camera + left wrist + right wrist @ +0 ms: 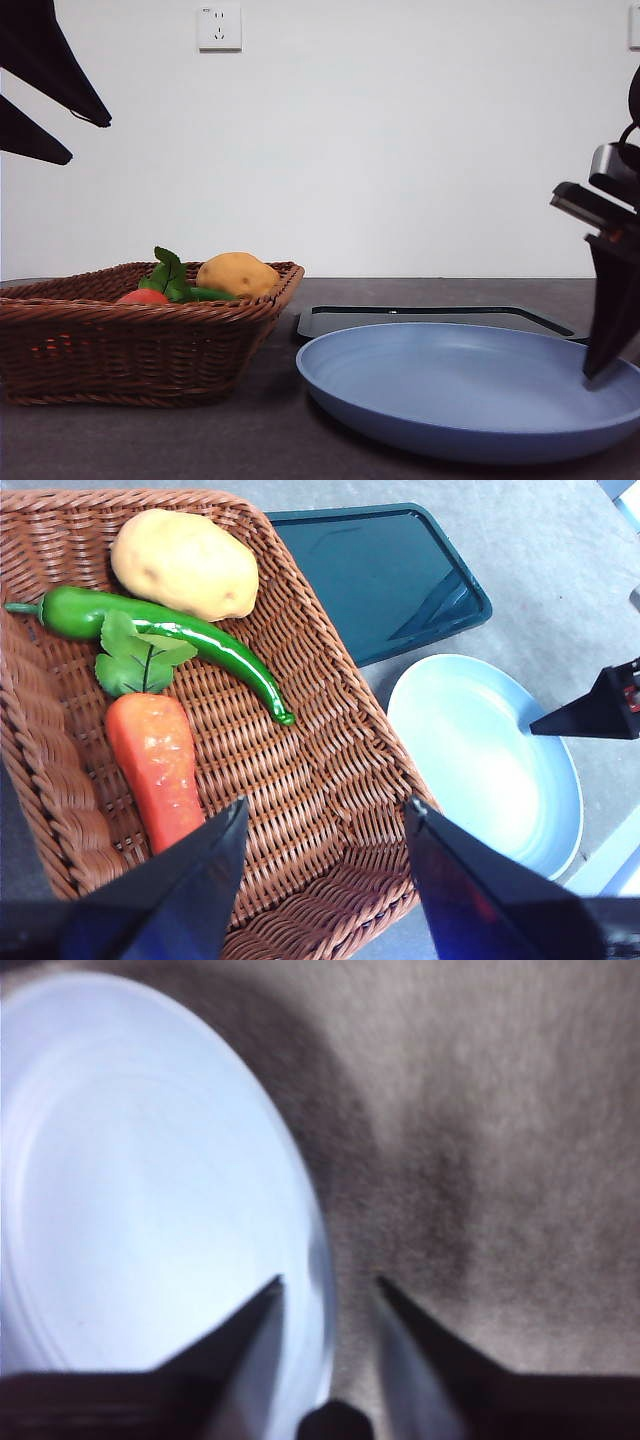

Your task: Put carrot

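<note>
The left gripper (320, 825) hangs above the basket (330, 730) with jaws spread and nothing held. Just beyond its jaws the carrot (155, 765) lies flat on the basket floor, leaves (140, 655) toward the pepper (170, 630). Judged as hollow plastic, it should be light, stiff and glossy, liable to slip; the thick mid-body offers the best hold, across its width. The pepper touches or overlaps the leaves, and the potato (185, 565) sits behind; neither blocks the body. The basket wall runs close alongside the carrot. Farther off, the right gripper (328, 1290), jaws apart and empty, straddles the rim of the blue plate (140, 1190), beside a dark tray (385, 575).
</note>
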You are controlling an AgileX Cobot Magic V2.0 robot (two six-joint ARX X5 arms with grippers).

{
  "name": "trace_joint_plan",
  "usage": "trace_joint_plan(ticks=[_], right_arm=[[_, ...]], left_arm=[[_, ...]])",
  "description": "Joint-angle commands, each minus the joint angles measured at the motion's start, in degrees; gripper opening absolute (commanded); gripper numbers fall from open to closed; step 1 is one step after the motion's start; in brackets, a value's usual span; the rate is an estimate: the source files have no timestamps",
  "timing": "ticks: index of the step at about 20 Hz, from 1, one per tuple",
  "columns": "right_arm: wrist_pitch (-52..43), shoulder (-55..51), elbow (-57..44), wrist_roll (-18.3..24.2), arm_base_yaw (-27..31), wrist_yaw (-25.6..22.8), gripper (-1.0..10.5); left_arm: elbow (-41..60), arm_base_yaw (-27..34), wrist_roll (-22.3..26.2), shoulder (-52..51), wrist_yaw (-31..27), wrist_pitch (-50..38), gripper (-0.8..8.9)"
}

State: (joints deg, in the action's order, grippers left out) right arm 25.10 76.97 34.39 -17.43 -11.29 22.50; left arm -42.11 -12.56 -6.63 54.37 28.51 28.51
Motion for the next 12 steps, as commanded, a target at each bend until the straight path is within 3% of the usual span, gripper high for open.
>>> trace_joint_plan(ticks=[1, 7, 12], right_arm=[[-0.5, 1.9, 0.8, -0.5, -0.2, -0.4, 0.3], [1.5, -1.2, 0.8, -0.6, -0.1, -0.2, 0.0], [7.5, -9.8, 0.8, -0.4, 0.0, -0.3, 0.0]], left_arm=[[-0.7, -0.3, 0.4, 0.3, 0.0, -0.6, 2.77], [-0.7, -2.0, 0.5, 0.3, -0.9, -0.6, 3.41], [-3.5, -7.6, 1.4, 3.4, -16.0, 0.6, 3.41]])
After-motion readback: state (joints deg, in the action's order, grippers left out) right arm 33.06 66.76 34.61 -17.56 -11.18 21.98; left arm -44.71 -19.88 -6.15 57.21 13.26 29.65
